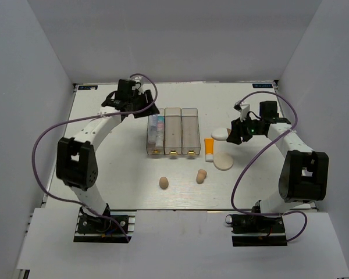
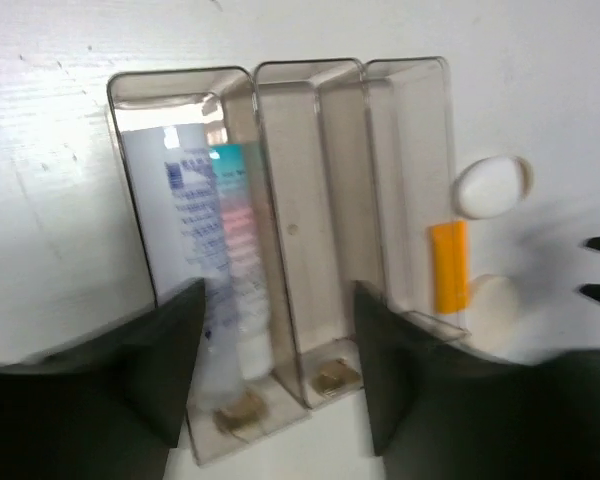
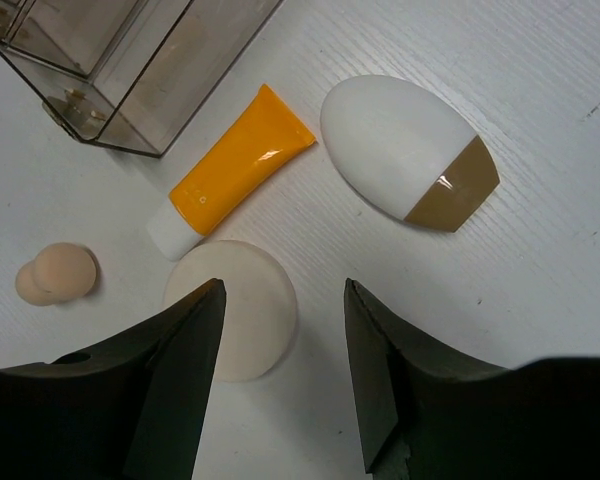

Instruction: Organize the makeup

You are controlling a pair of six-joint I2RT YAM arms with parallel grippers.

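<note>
Right wrist: right claw [image 3: 283,295] gapes open above the round cream puff [image 3: 248,290].

Bright even light, soft shadows, left wrist view blurred, perhaps from motion

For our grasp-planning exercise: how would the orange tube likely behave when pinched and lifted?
The orange tube looks glossy, so it is probably slippery. Its flat crimped end suggests it will not roll, and its body may squash when squeezed.
</note>
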